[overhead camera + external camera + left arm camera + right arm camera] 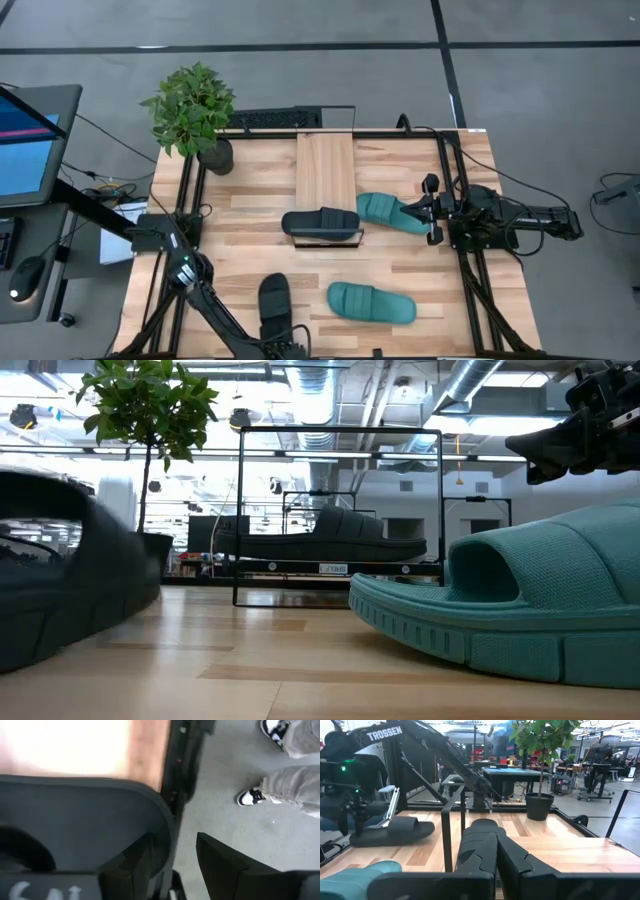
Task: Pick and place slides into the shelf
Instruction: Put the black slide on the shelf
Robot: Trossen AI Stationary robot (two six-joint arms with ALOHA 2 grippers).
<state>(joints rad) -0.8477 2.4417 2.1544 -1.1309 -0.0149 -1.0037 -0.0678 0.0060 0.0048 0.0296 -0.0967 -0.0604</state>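
Observation:
A black slide (274, 300) lies near the table's near edge. My left gripper (283, 345) points down over its near end, open. In the left wrist view one finger (132, 865) stands over the slide's (85, 825) inside and the other finger (225, 865) stands outside its rim. Another black slide (322, 222) lies across the near end of the shelf (325, 165). A teal slide (372, 302) lies at the near right. A second teal slide (388, 211) lies beside my right gripper (430, 208), which is shut, level and parked at the right.
A potted plant (195, 110) stands at the far left corner. The shelf's black wire frame (340, 510) rises around the shelved slide. A person's legs (295, 770) stand on the floor beyond the table's near edge. A monitor (30, 140) sits off the table's left side.

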